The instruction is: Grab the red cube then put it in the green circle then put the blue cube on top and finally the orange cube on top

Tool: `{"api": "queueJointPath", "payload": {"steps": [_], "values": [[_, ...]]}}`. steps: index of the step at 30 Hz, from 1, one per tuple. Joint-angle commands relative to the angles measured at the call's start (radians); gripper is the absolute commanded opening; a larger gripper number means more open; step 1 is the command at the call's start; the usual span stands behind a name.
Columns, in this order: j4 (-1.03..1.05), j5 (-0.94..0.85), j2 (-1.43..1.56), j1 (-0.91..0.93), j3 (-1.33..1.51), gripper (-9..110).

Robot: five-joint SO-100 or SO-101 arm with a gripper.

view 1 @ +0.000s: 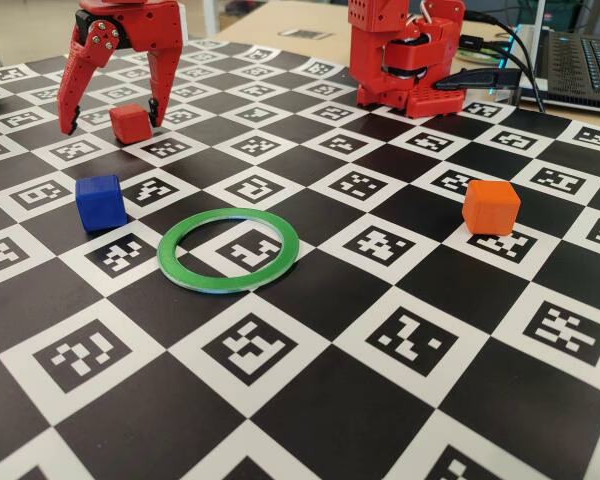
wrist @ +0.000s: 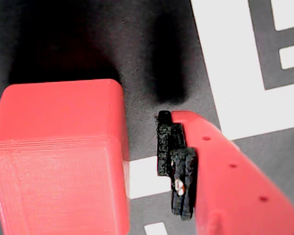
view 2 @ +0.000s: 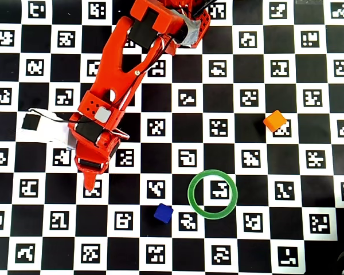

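Observation:
The red cube (view 1: 130,122) sits on the checkered mat at the far left, between the two fingers of my red gripper (view 1: 115,124). The gripper is open and lowered around the cube, fingertips near the mat. In the wrist view the cube (wrist: 59,156) fills the left, and one finger's black pad (wrist: 174,161) stands a small gap to its right, not touching it. The green circle (view 1: 220,282) lies flat in the middle, with nothing inside it. The blue cube (view 1: 100,201) stands just left of the ring. The orange cube (view 1: 490,207) stands at the right. In the overhead view the arm hides the red cube.
The arm's red base (view 1: 405,55) stands at the back of the mat, with cables and a laptop (view 1: 580,55) behind it at the right. In the overhead view the arm (view 2: 120,74) reaches from the top centre to the left side.

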Motion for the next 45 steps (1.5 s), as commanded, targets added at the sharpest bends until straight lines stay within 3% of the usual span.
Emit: {"api": "queueJointPath", "payload": {"steps": [1, 15, 17, 23, 28, 37, 45], "values": [[-0.020, 0.026, 0.049, -0.011, -0.002, 48], [-0.043, 0.041, 0.058, -0.015, 0.012, 47], [-0.046, 0.041, 0.058, -0.014, 0.014, 42], [-0.048, 0.046, 0.060, -0.014, 0.015, 12], [-0.040, 0.043, 0.069, -0.011, 0.012, 7], [0.242, 0.044, 0.132, -0.009, -0.229, 7], [0.491, 0.077, 0.273, -0.135, -0.373, 7]]}}
